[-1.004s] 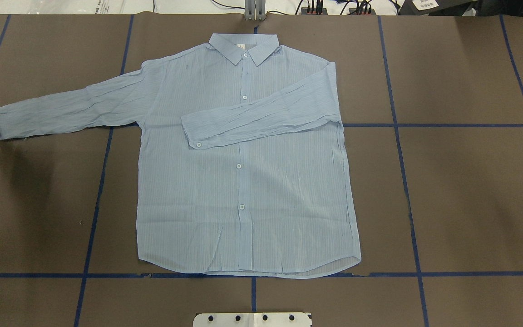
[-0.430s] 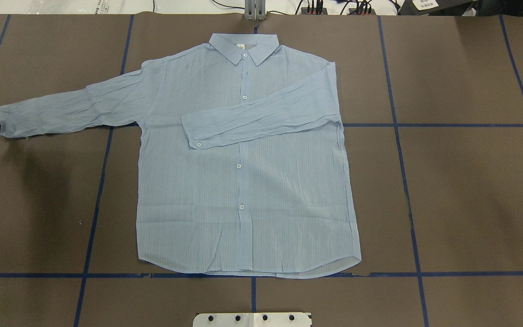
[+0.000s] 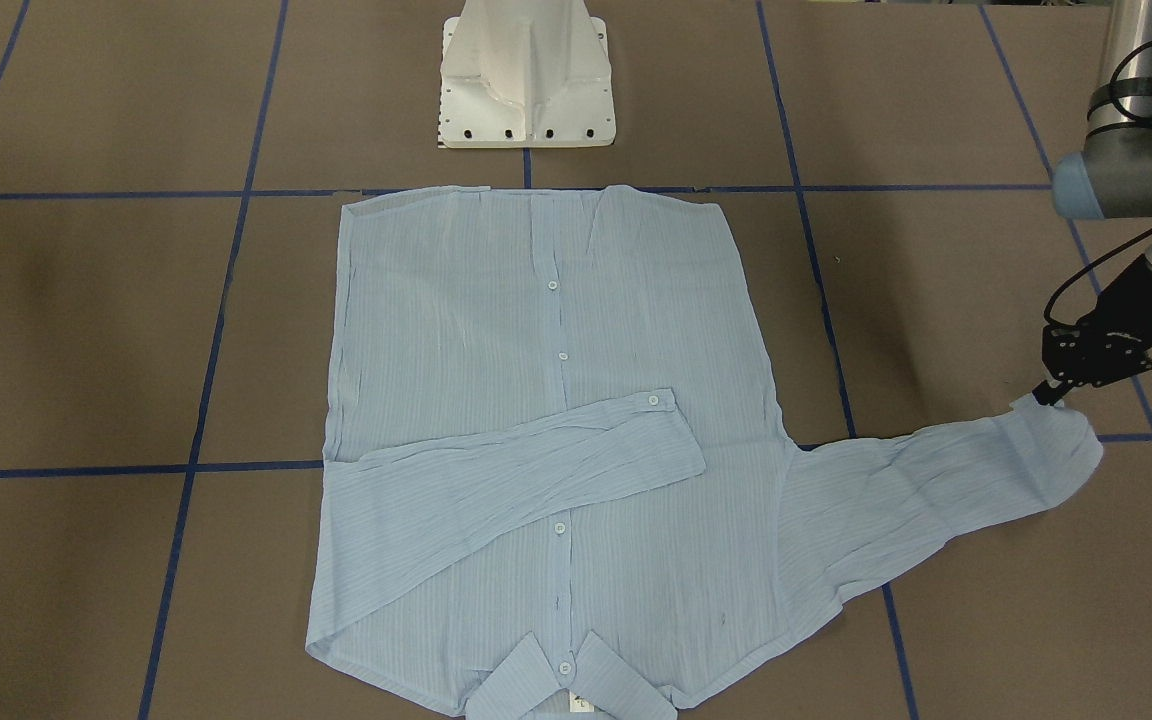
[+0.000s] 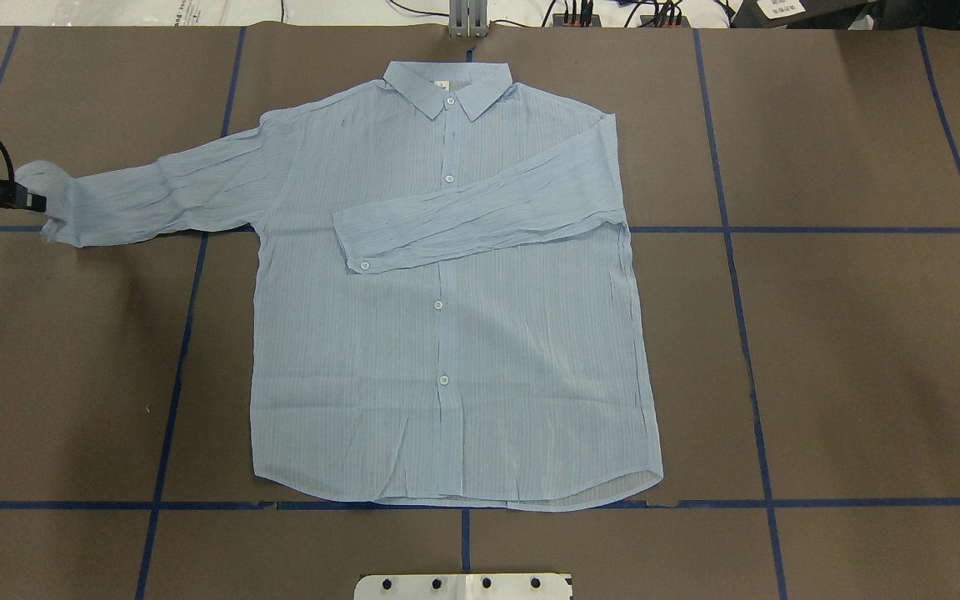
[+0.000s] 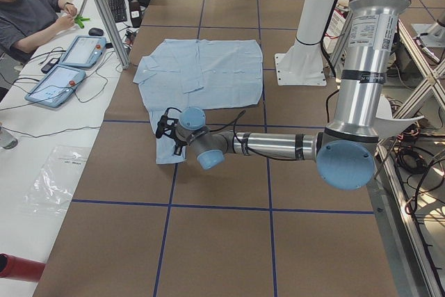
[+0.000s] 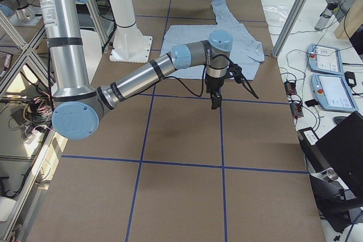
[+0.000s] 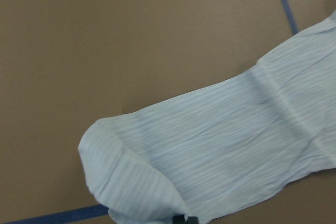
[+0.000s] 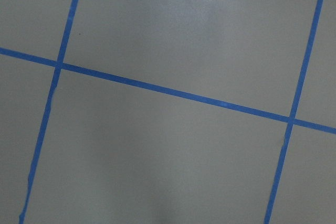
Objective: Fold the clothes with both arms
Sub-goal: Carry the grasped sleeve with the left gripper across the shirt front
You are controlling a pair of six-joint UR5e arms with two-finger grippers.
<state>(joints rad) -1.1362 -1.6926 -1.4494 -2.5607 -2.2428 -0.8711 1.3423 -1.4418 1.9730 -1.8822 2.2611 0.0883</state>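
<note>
- A light-blue button-up shirt [image 4: 455,333] is laid flat and front-up in the middle of the brown table [image 4: 863,375]. Its collar [image 4: 449,83] lies at the far edge and its hem is turned toward the white pedestal base [image 3: 526,75].
- The sleeve on the robot's right [image 4: 480,221] is shown folded across the chest, its buttoned cuff resting just beside the button placket.
- The outstretched sleeve [image 4: 163,196] is extended toward the robot's left. Its cuff [image 4: 51,196] is raised off the table and curled over on itself.
- The left gripper [image 4: 28,201] is seen at the cuff edge with its fingers closed on the fabric (only the fingertips show, at the bottom edge of the left wrist view).
- The right gripper [image 6: 215,103] is held above bare table and blue tape lines [image 4: 730,229], well apart from the shirt. Whether its fingers are apart or together cannot be told.
- Progress is judged to be early. One sleeve fold is done and the second sleeve is gripped but not yet laid across the body. The folds of the body itself (sides inward, hem toward collar) are taken as not yet begun, since the torso lies fully spread.
</note>
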